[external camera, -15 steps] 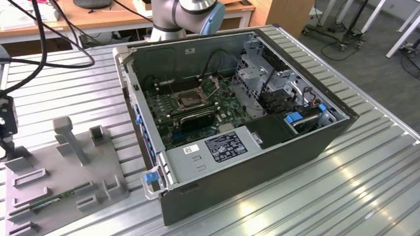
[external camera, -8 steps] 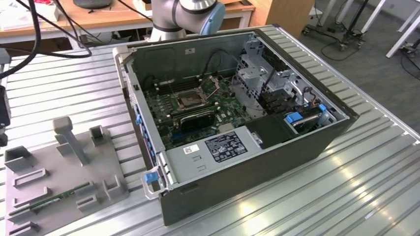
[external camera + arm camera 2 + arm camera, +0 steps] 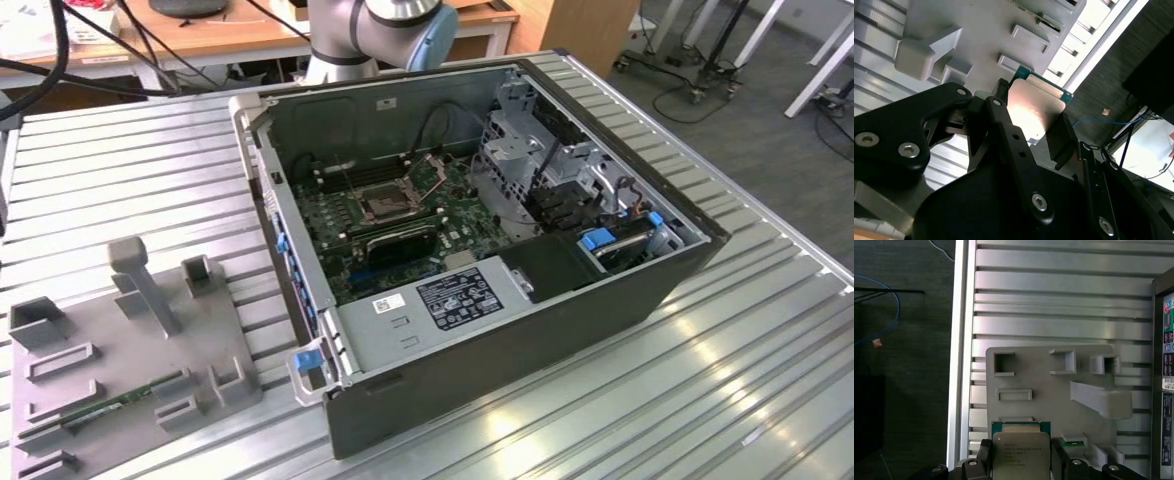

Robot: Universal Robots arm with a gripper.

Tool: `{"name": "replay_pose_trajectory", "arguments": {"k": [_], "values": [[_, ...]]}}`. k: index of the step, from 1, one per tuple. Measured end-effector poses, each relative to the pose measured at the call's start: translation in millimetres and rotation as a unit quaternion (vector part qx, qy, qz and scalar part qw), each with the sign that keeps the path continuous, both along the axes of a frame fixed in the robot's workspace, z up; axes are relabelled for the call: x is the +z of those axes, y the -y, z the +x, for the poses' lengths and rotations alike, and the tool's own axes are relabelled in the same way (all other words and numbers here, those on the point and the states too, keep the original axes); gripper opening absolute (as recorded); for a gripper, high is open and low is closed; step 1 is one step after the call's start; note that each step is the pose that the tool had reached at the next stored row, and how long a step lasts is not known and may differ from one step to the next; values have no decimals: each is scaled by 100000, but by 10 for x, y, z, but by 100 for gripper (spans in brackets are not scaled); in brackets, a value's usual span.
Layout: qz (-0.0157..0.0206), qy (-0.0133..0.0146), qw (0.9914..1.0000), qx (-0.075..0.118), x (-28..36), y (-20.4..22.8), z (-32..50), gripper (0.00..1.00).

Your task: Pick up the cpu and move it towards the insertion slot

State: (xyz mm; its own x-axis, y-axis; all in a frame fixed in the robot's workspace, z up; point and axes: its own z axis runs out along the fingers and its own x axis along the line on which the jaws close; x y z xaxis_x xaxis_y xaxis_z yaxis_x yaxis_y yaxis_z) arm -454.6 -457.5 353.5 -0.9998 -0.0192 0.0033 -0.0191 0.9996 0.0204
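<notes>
The jaws are clenched on the cpu [image 3: 1020,456], one black finger [image 3: 1004,130] against each of two opposite edges (its silvery top shows in both wrist views). The chip hangs clear above an edge of the grey plate [image 3: 1054,400], near the rim of the ribbed table [image 3: 1064,315]. In the exterior view that plate lies on the exterior view's left of the open case [image 3: 534,330], with a memory stick [image 3: 107,408] lying on it. The slot [image 3: 387,197] sits on the board inside the case, well apart from the plate.
</notes>
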Motion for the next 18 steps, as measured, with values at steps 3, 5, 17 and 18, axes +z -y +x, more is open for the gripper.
{"name": "replay_pose_trajectory", "arguments": {"k": [3,5,17,18], "values": [[0,2,100000,2,43,0,0,55],[7,14,100000,2,54,1,0,55],[-10,-11,100000,2,61,0,6,55],[-6,-7,100000,4,60,0,11,55]]}}
